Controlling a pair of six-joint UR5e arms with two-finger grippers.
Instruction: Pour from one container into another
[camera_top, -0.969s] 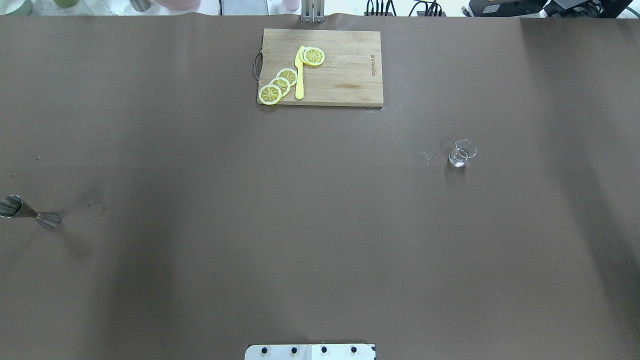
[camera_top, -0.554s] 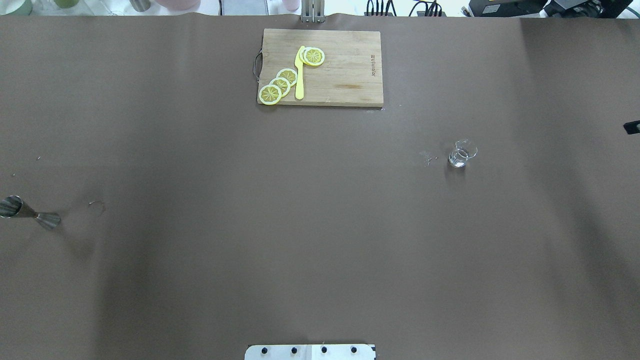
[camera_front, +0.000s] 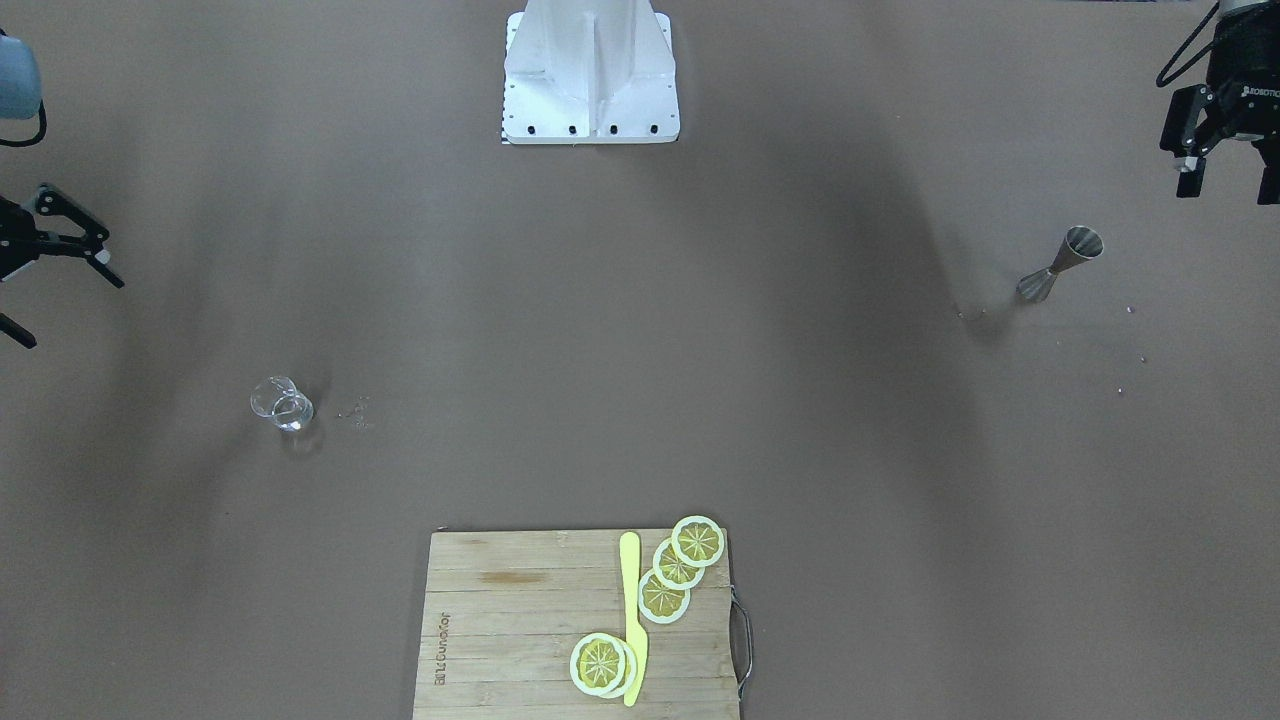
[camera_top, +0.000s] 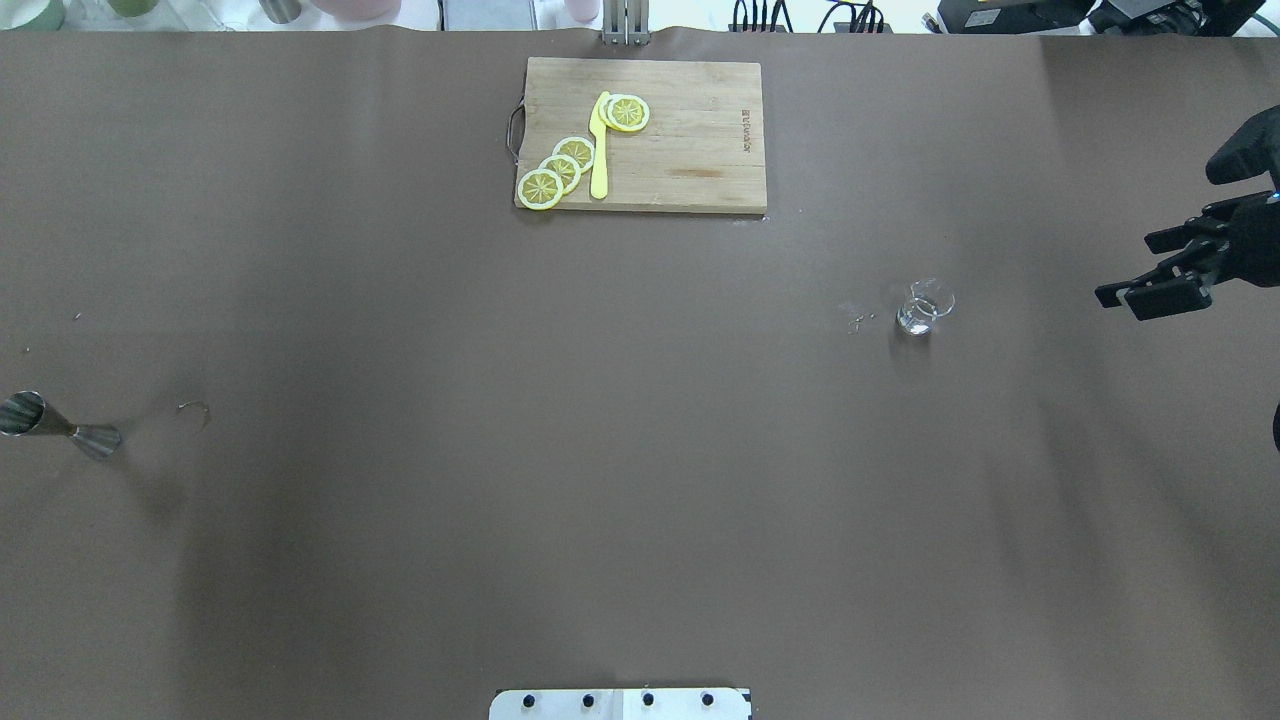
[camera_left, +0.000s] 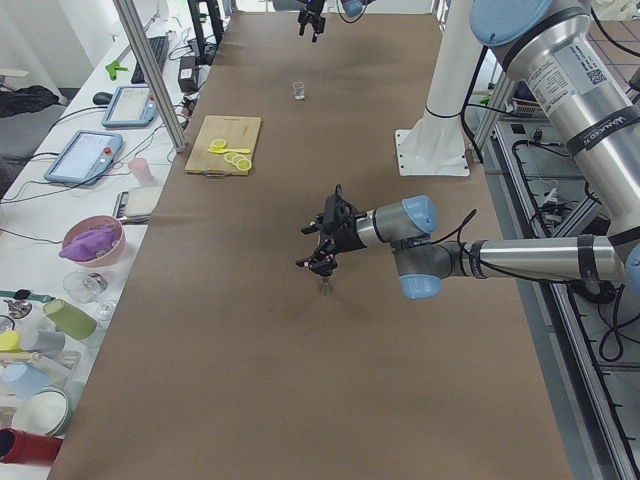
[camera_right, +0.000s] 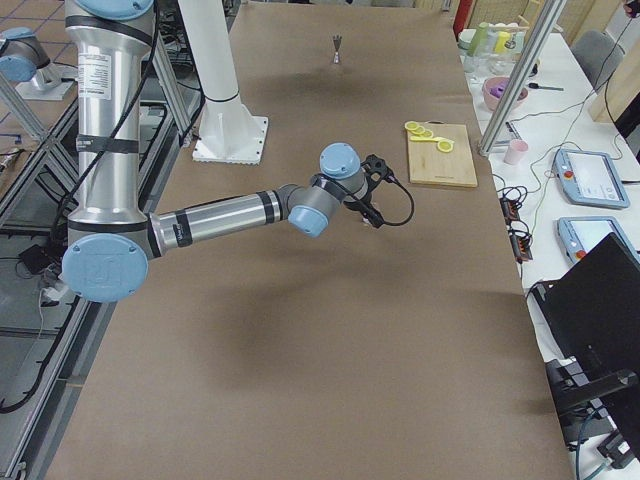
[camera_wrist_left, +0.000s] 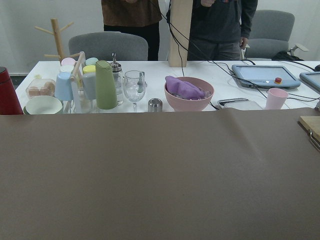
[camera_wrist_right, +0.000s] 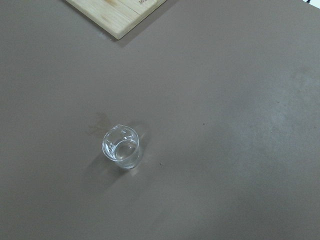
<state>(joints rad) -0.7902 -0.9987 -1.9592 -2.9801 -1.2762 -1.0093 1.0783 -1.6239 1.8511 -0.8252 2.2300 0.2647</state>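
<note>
Well left of the cutting board (camera_top: 690, 140): steel jigger (camera_top: 55, 427), upright, untouched; left gripper (camera_front: 1226, 188) nearby, fingers spread, empty. Right of the board: glass cup (camera_top: 922, 308), then right gripper (camera_top: 1125, 270) farther out, likewise spread. Seemingly reach stage. Next: settle left gripper around jigger's waist, close, lift without tilting.

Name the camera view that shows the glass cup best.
The right wrist-mounted view: the glass cup is close, its rim and base clear. Overhead and front-facing views show it small; exterior left, a far speck; the remaining two, nothing clear.
</note>
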